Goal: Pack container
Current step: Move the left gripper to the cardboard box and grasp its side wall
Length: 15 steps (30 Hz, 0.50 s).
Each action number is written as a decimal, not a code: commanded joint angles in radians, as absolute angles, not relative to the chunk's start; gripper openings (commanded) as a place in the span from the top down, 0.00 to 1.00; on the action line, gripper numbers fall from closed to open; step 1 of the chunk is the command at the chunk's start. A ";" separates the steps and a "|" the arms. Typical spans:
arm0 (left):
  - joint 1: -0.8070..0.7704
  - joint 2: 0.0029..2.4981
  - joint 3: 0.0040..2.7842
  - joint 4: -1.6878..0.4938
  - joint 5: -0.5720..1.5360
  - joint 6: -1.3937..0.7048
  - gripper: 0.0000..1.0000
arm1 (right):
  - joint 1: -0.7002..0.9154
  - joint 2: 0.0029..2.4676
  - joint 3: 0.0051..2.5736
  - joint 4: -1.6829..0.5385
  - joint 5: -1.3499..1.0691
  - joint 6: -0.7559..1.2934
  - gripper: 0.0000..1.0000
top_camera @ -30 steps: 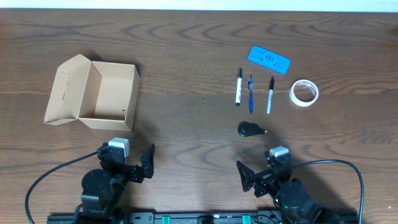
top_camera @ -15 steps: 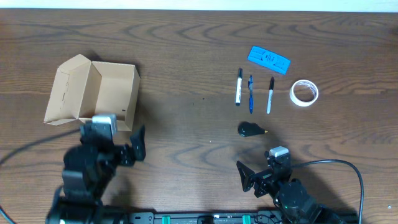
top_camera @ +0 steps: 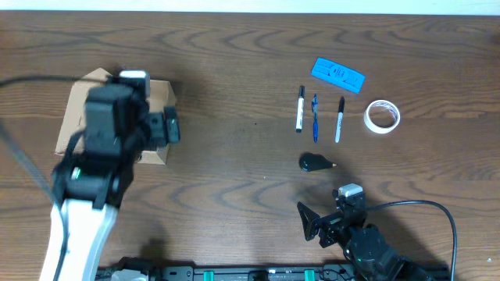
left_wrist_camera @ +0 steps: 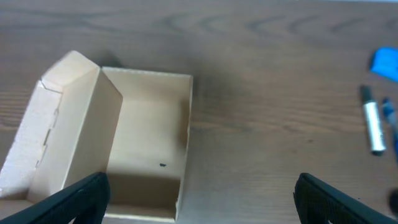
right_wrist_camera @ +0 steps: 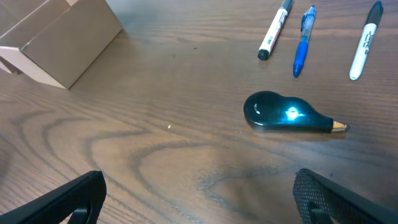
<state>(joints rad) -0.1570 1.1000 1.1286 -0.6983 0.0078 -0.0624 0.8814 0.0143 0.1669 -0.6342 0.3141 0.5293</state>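
From overhead, the wood-grain table [top_camera: 234, 62] carries the container [top_camera: 72, 125] at the left. It is a tan cardboard box, and my left arm [top_camera: 101, 144] hangs over it and covers most of it. At the right, three slim pens [top_camera: 315, 117] lie side by side. A flat blue card [top_camera: 337, 75] lies beyond them, a white tape roll [top_camera: 383, 116] to their right, and a dark teardrop piece [top_camera: 316, 162] nearer my right arm [top_camera: 363, 246].

The left wrist view shows what that arm hides: matte walls, the lid flap folded out to the left, and a bare cardboard floor with one dark speck. My left gripper [left_wrist_camera: 200, 202] is spread wide and grips nothing.

In the right wrist view, my right gripper [right_wrist_camera: 199, 205] is also spread wide, low over the table. Here the teardrop looks glossy, with a tan tip.
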 commanded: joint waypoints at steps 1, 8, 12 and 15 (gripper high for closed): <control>-0.150 1.200 1.154 -0.695 -0.039 -0.024 0.05 | 0.876 0.006 0.163 -0.635 0.329 0.515 0.01; -0.150 1.351 1.154 -0.646 -0.052 -0.022 0.05 | 0.877 0.006 0.163 -0.635 0.329 0.515 0.01; -0.150 1.423 1.154 -0.644 -0.052 -0.009 0.05 | 0.877 0.006 0.163 -0.635 0.329 0.515 0.01; -0.150 1.475 1.154 -0.637 -0.057 0.014 0.05 | 0.876 0.006 0.163 -0.635 0.329 0.515 0.01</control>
<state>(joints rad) -0.1570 1.4334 1.1336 -0.6441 -0.0345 -0.0246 0.8814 0.0143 0.1669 -0.6346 0.3145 0.5293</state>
